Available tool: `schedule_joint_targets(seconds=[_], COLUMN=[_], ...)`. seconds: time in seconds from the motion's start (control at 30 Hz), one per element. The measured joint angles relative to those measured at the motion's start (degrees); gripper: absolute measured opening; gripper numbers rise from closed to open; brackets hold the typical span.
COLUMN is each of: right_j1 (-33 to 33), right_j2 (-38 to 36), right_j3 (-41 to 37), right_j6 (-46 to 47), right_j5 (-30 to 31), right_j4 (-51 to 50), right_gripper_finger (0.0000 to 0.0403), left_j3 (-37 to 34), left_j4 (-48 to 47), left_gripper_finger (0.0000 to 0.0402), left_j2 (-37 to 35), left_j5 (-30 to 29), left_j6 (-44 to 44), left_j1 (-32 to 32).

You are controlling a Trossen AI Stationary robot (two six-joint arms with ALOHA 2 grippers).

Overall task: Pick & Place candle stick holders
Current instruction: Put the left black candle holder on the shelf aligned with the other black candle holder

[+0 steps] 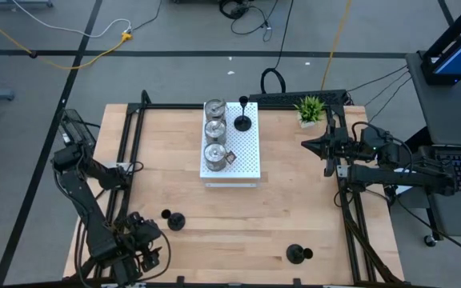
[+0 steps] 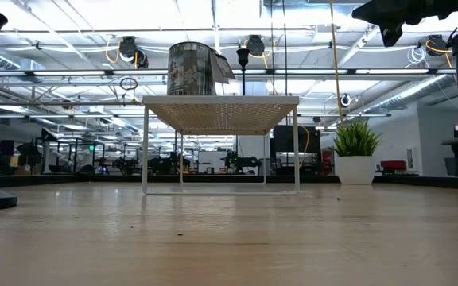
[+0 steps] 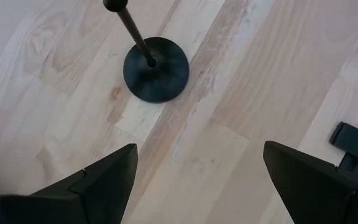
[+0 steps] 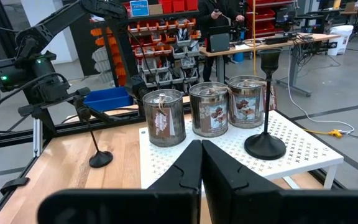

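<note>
Three silver tin cans (image 1: pixel 214 130) stand in a row on the white perforated board (image 1: pixel 242 160), with one black stemmed holder (image 1: pixel 243 120) beside them. They also show in the right wrist view, the cans (image 4: pixel 208 109) and the black holder (image 4: pixel 265 143). Two more black holders stand on their round bases on the table, one near the front left (image 1: pixel 173 219) and one near the front right (image 1: pixel 298 254). My left gripper (image 1: pixel 145 234) is open and empty, just left of the front-left holder (image 3: pixel 156 68). My right gripper (image 1: pixel 309 146) is shut and empty by the table's right edge, pointing at the board.
A small green potted plant (image 1: pixel 310 110) stands at the far right corner. The board stands raised on thin legs (image 2: pixel 144 151). Black frame rails (image 1: pixel 130 144) run along the table's left, right and far sides. Bare wood lies between the board and the front holders.
</note>
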Motion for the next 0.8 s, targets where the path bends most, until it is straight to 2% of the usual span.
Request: schedule_joint_targets(seconds=[0.43,0.7,0.8], right_j1=[0.01,-0.01,0.01], right_j2=[0.00,0.00,0.00], right_j3=[0.00,0.00,0.00], right_j6=[0.00,0.00,0.00], right_j5=[0.00,0.00,-0.02], right_j4=[-0.04,-0.29,-0.32], right_gripper_finger=[0.0001,0.0001,0.0002], left_j3=[0.00,-1.51,-3.24], left_j4=[-0.20,0.02,0.37], left_gripper_finger=[0.0351,0.0351,0.0351], left_j2=[0.02,0.02,0.02], left_j5=[-0.15,-3.54,-3.85], left_j6=[-3.24,-4.22,-7.30], left_j1=[0.00,0.02,-0.02])
